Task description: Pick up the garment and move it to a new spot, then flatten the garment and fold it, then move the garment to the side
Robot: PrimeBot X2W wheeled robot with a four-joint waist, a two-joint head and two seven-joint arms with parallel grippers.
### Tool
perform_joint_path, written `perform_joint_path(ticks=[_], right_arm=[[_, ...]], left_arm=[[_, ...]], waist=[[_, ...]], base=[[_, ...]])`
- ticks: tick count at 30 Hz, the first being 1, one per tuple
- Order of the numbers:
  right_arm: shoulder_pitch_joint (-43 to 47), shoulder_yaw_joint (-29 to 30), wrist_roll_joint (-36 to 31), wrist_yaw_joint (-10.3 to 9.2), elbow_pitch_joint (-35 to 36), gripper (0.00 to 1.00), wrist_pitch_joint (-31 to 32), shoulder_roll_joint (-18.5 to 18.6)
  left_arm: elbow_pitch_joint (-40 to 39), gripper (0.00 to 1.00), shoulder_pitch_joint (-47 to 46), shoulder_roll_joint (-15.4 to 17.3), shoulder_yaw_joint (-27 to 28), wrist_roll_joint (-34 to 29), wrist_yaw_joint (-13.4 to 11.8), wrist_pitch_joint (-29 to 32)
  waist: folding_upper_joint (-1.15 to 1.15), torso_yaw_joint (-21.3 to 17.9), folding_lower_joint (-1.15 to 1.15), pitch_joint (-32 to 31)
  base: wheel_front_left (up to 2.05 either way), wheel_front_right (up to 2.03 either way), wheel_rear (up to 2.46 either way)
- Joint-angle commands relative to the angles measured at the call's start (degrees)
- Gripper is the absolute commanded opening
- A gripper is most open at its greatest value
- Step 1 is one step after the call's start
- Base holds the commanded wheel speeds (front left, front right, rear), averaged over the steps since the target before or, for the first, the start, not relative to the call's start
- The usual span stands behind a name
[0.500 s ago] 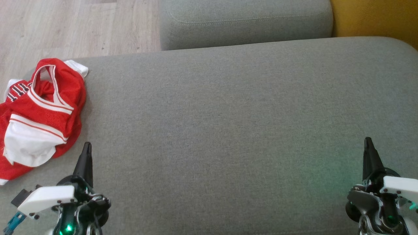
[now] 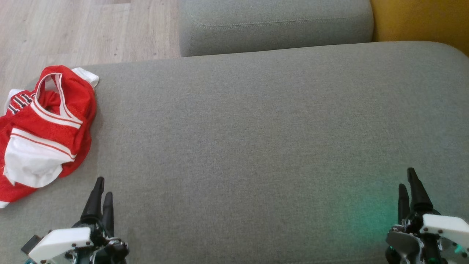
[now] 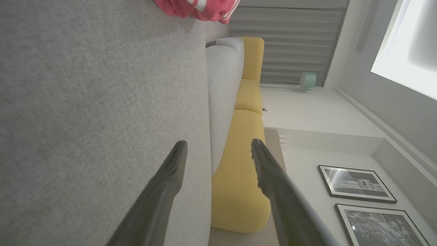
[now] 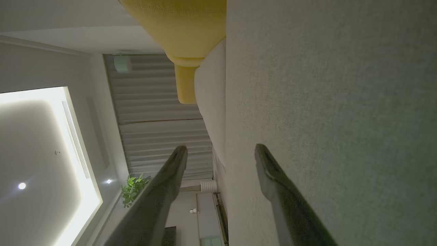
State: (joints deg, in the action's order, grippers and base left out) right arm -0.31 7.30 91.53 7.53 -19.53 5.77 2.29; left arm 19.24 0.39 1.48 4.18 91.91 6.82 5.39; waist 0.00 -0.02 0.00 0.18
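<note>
Nearest me, the left end effector (image 2: 103, 186) and right end effector (image 2: 406, 177) are pointing forward over the grey sofa seat (image 2: 256, 139). Both are released, fingers spread, gripping nothing, and the wrist views are showing clear gaps. Their bodies are getting cut off by the bottom edge. A green glow (image 2: 362, 216) is falling on the seat beside the right one. Bare seat fabric is lying between the left one and the garment (image 2: 47, 124), which is sitting crumpled at the seat's far-left edge, apart from the fingers. It's a red mesh jersey with white panels and striped trim, and its left part is running out of frame. Dark block lettering (image 2: 20, 101) is showing on it, too folded for me to read. Farther back I'm seeing a second grey cushion (image 2: 274, 25), yellow upholstery (image 2: 421, 22) at right and wood floor (image 2: 73, 29) at left.
</note>
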Motion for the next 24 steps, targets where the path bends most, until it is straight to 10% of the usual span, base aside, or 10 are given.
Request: perform_joint_path(ticks=[1,24], right_arm=[[-2.5,-0.7,-1.0,0.0,2.1,1.0,-0.7,0.2],[-3.7,-4.5,-18.3,-0.01,4.2,1.0,-4.4,1.0]], left_arm=[[-2.1,1.0,-2.9,0.5,-0.4,-0.6,0.2,-0.5],[-3.8,1.0,-2.4,0.7,-1.8,-12.6,-0.9,-4.2]], waist=[[0.0,0.0,0.0,0.0],[0.0,0.0,0.0,-0.2]], base=[[0.0,0.0,0.0],[0.0,0.0,0.0]])
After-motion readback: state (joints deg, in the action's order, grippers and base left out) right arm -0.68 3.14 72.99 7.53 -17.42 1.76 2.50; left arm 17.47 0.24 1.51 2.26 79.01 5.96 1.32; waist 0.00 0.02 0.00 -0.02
